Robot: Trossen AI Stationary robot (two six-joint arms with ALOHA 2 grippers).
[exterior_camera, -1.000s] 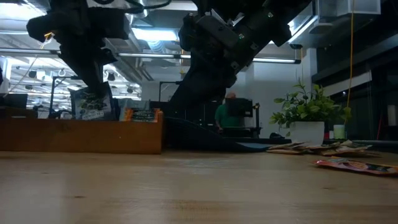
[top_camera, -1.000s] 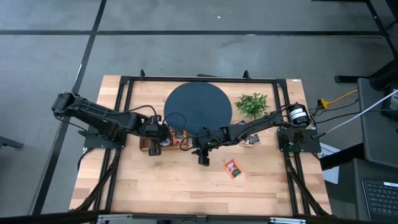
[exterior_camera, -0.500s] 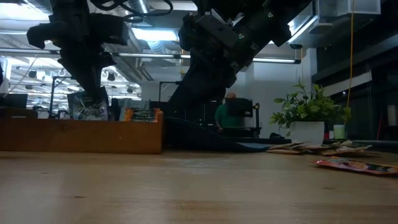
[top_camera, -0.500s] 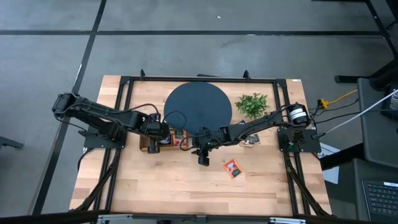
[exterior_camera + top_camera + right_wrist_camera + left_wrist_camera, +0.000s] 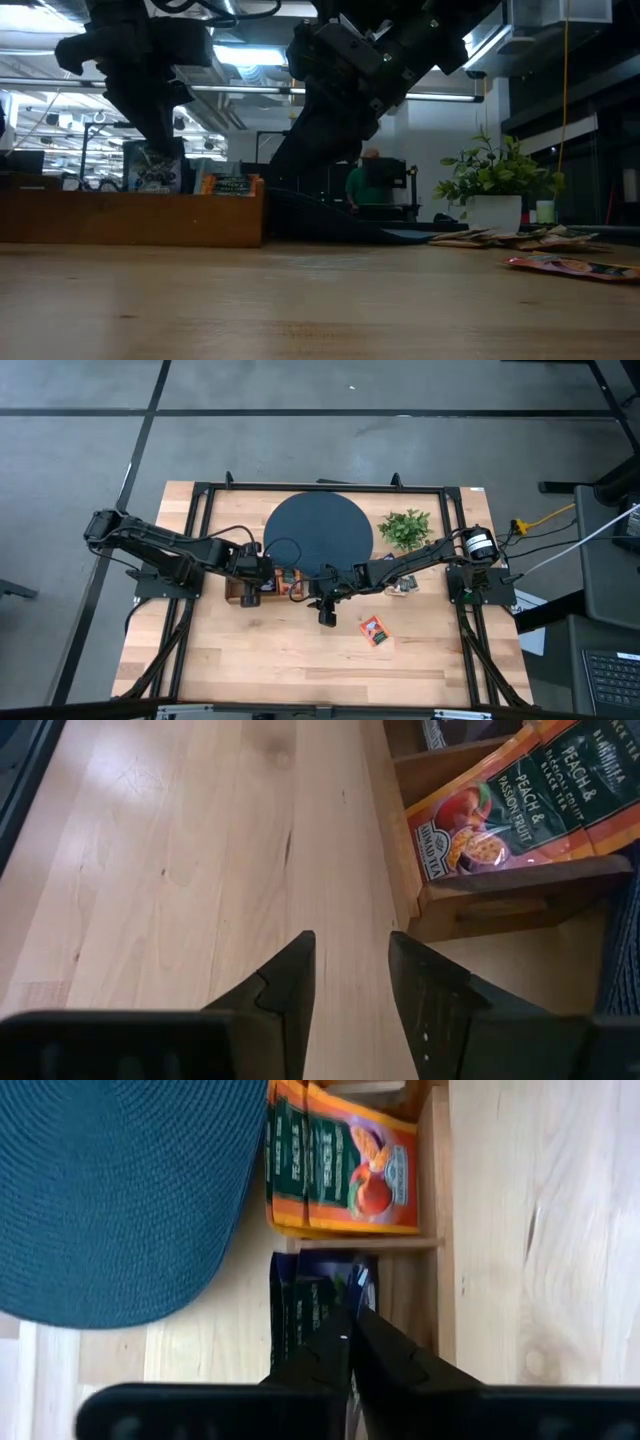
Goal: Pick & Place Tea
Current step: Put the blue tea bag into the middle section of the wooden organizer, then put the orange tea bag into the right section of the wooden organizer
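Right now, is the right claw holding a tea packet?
No, the right claw stands open over bare wood, with the orange tea packets apart in their wooden box.

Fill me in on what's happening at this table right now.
The robot is sorting tea sachets into a wooden box. The left gripper sits over the box compartment with the dark sachets, its fingers nearly together; whether they pinch one is unclear. Orange sachets fill the next compartment. The right gripper hovers open over bare table beside the box, holding nothing. One orange sachet lies loose on the table.
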